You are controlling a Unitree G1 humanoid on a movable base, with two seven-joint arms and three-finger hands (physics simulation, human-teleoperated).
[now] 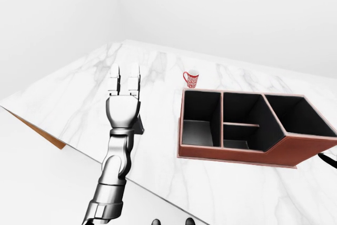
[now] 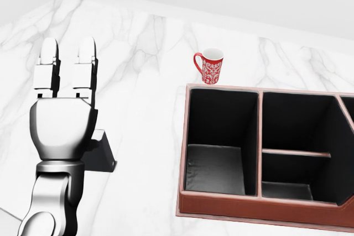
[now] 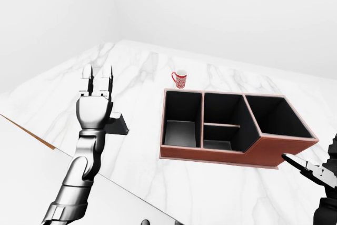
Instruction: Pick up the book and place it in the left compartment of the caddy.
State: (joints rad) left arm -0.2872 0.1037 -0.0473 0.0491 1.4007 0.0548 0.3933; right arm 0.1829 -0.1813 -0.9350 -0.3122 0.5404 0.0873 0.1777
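Above the book (image 2: 102, 156), left robot hand (image 2: 63, 120) upright, fingers straight.

On the surface (image 2: 144, 81) we list: the caddy (image 2: 260, 208) at the head view's right, all its compartments empty; the mug (image 2: 209, 66) just above the caddy's upper left corner; the book (image 2: 102, 156) at lower left, well apart from the caddy, partly hidden behind our left hand (image 2: 63, 120); our right hand (image 3: 316, 175) at the right-eye view's lower right, beside the caddy.
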